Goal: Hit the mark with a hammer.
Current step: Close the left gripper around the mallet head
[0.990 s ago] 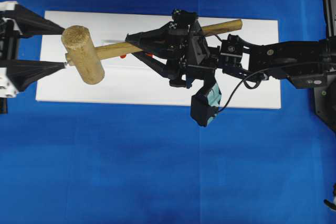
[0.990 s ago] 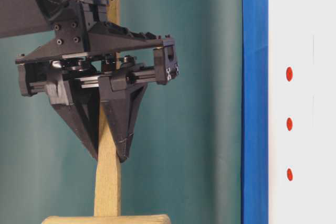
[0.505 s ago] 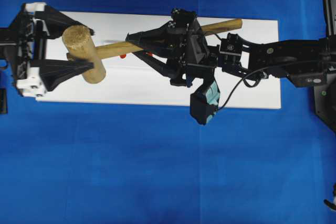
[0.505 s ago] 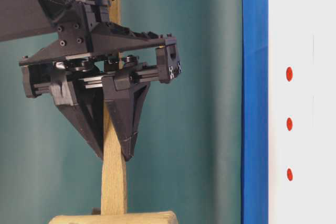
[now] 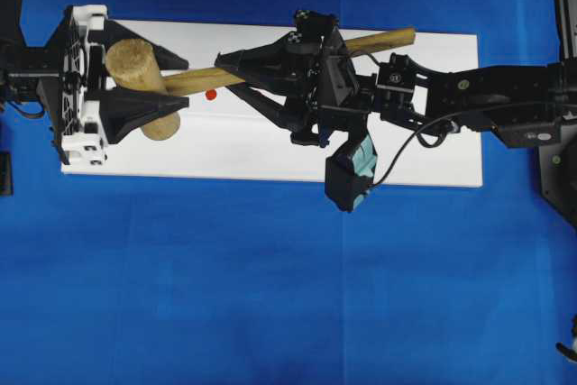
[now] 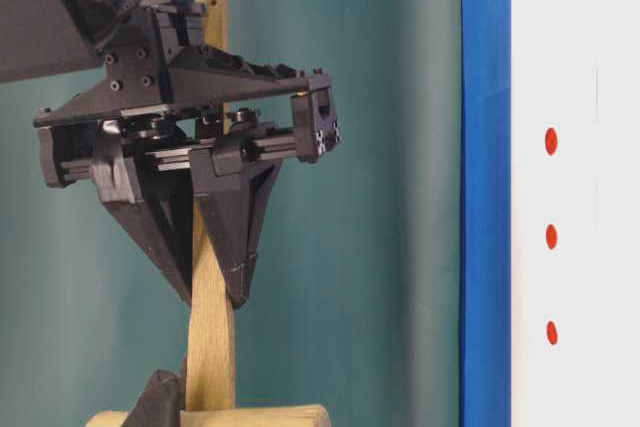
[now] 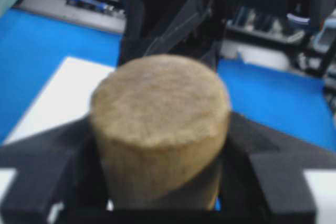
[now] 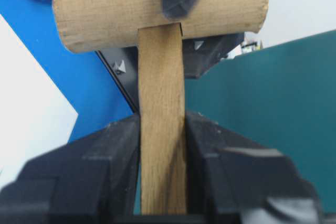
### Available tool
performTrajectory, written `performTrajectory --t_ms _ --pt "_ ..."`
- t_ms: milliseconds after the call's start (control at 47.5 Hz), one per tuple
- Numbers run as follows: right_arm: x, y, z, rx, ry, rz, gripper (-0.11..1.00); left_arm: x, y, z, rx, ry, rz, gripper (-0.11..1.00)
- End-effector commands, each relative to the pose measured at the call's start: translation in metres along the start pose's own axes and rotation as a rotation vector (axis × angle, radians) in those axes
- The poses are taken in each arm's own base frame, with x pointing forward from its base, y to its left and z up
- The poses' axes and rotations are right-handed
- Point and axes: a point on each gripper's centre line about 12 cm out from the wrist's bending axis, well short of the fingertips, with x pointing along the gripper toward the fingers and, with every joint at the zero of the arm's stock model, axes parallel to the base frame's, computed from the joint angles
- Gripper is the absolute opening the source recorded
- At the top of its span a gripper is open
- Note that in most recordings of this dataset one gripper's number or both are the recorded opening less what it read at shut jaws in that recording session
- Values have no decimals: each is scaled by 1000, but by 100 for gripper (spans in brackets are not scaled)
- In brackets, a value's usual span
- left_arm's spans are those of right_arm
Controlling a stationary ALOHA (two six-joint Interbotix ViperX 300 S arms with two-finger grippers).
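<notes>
The hammer is held above a white board that lies on a blue table, its thick round head at the left end of the board and its flat handle running right and slightly up toward the board's far edge. The right gripper is clamped on the handle about midway along it; in the right wrist view both black fingers press flat against the handle's two sides, and the head sits crosswise beyond them. The left gripper reaches in from the left edge, with one finger on each side of the head. In the left wrist view the head's round end face fills the middle of the picture with the two fingers close against its sides, but that picture is blurred and I cannot tell whether they actually grip the head or merely bracket it. In the table-level view the handle stands upright between the right gripper's pointed fingers, and a dark fingertip of the left gripper shows at the bottom just beside the head. A red mark lies on the board just below the handle, between the two grippers; the table-level view shows three red marks in a row on the board.
</notes>
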Motion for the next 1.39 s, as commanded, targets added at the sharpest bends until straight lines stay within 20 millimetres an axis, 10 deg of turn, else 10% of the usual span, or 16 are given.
performTrajectory --t_ms 0,590,927,1369 --pt "-1 -25 15 23 -37 -67 10 0 -2 9 13 -27 -5 43" --pt "2 -24 14 27 -20 -20 11 -3 -1 8 12 -17 -4 43" --pt "-2 -25 13 70 -4 -21 95 -3 -2 8 31 -16 -5 43" --pt "-20 -31 -7 655 215 158 97 -9 -10 6 256 27 -33 43"
